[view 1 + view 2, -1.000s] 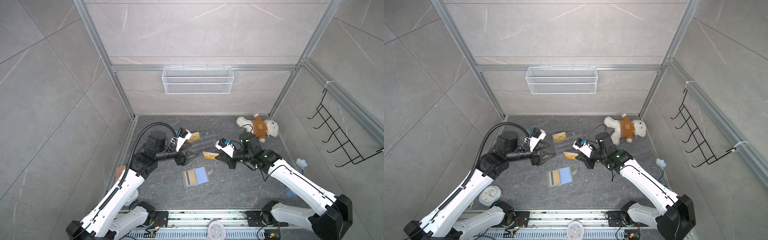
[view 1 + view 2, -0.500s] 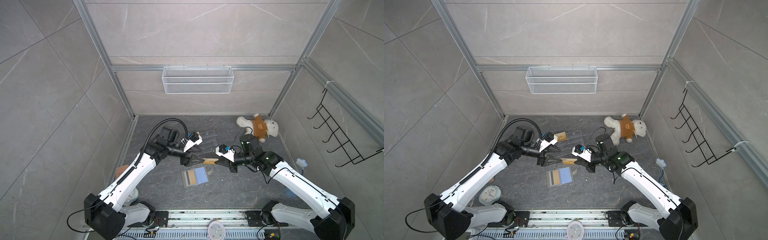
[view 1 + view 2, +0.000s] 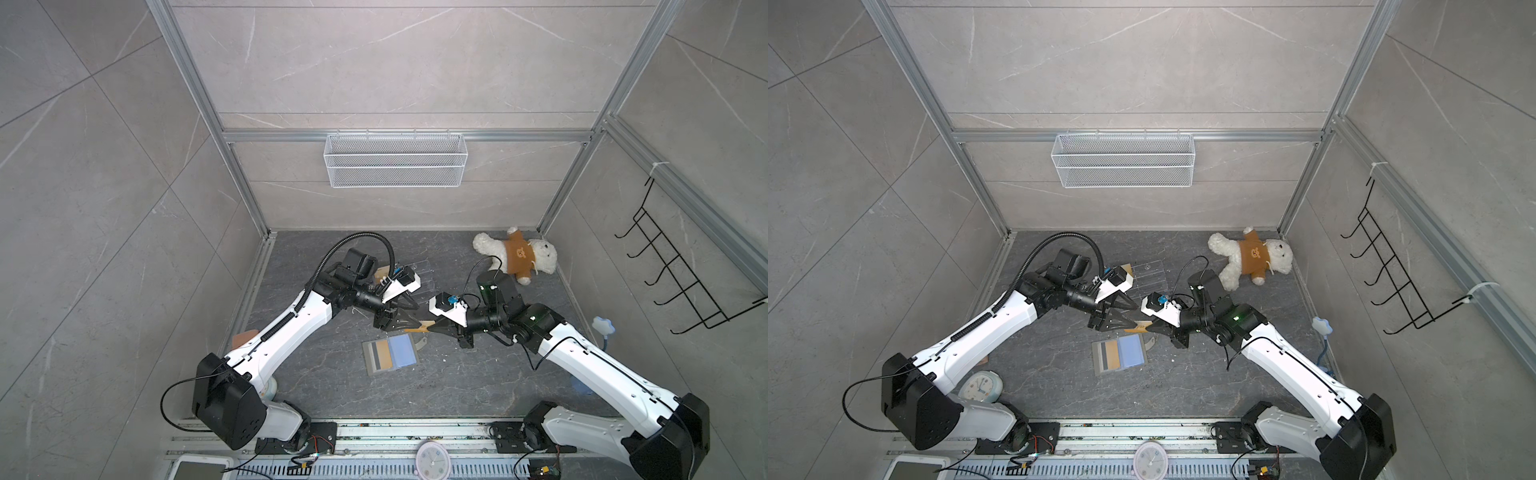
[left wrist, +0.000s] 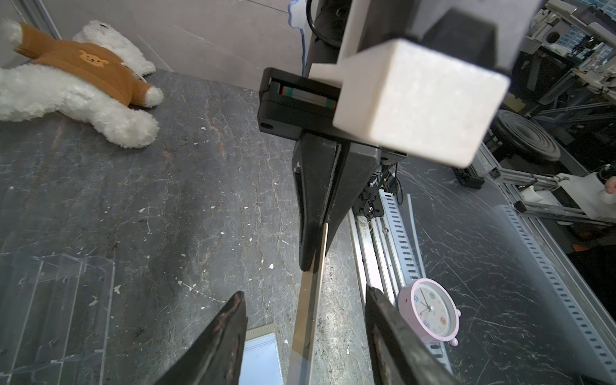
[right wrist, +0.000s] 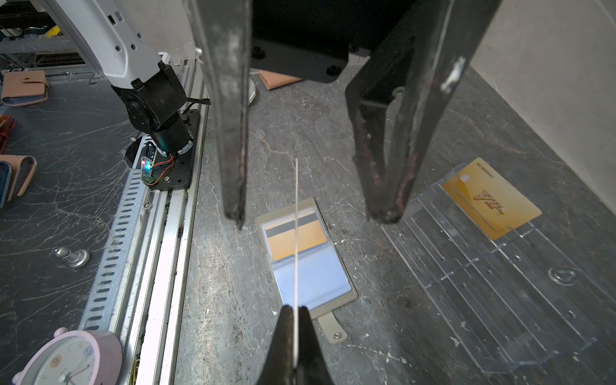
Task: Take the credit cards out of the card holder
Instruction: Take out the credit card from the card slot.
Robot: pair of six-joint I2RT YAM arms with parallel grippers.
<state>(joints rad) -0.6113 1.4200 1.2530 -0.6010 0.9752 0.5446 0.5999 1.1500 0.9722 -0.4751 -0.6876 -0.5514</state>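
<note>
The grey card holder (image 3: 390, 354) lies open on the floor, blue panel up, with a gold credit card (image 5: 313, 236) in its slot. Above it my right gripper (image 5: 295, 313) is shut on one end of another credit card (image 4: 316, 260), seen edge-on. My left gripper (image 4: 304, 298) is open and faces the right one. Its fingers (image 5: 236, 206) stand on either side of the card's free end, with a gap on both sides. Both top views show the two grippers tip to tip, left gripper (image 3: 1129, 316) and right gripper (image 3: 1152, 328).
A clear acrylic stand (image 5: 500, 283) behind the grippers holds a gold VIP card (image 5: 493, 200). A teddy bear (image 3: 515, 255) lies at the back right. A pink clock (image 3: 432, 459) sits on the front rail. A tan wallet (image 3: 245, 338) lies by the left wall.
My left arm has swung in from the stand toward the right gripper, and its jaws have narrowed around the card's free end. The right gripper has kept its hold on the card.
</note>
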